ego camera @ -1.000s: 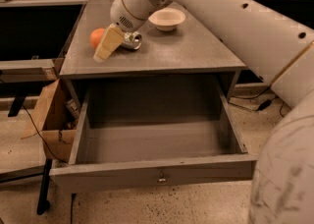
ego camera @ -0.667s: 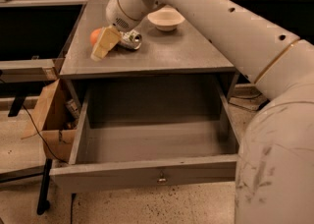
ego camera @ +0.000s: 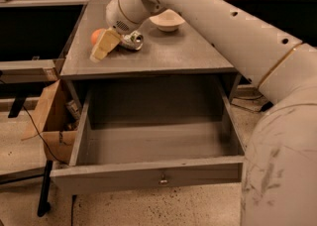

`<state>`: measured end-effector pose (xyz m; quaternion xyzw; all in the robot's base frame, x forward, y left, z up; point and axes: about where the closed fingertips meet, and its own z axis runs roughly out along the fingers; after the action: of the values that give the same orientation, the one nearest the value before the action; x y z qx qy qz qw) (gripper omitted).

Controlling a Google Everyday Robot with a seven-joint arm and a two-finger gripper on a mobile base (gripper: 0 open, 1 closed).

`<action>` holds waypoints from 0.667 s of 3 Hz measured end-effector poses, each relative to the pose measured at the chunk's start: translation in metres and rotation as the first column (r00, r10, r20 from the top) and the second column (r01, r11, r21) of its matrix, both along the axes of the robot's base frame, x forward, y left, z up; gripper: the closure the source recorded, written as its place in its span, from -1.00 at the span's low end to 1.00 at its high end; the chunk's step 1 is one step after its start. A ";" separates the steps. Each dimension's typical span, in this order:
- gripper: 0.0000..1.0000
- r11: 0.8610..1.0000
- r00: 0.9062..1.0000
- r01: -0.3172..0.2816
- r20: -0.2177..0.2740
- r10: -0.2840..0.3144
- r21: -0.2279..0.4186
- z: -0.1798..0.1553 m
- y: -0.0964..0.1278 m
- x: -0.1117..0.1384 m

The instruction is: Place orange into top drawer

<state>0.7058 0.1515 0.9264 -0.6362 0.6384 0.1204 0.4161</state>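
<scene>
While the gripper [ego camera: 103, 46] hangs low over the far-left part of the cabinet top [ego camera: 168, 56], the orange [ego camera: 96, 35] sits just behind it, at its far-left side. Touching or only close, we cannot tell. The tool is open, not clenched or grasping the fruit, though its tan near side covers the contact.

Risks, as we judge them:
- The orange lies near the left edge. A sideways nudge could roll it off toward the box [ego camera: 49, 116].
- A can [ego camera: 132, 40] lies just right of the gripper and could get caught or dragged along.
- The drawer [ego camera: 148, 173] stands pulled out, near. A weak hold could drop the fruit short, on the top.

Hidden: most of the orange, the drawer's right corner behind the arm, and part of the bowl [ego camera: 167, 21].
</scene>
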 end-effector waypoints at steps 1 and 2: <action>-1.00 0.999 1.000 0.003 0.005 -0.003 0.048 -0.017 0.024 0.010; -1.00 0.996 1.000 0.017 0.017 -0.019 0.085 -0.036 0.046 0.027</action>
<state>0.7328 0.1979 0.8906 -0.6133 0.6345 0.1380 0.4497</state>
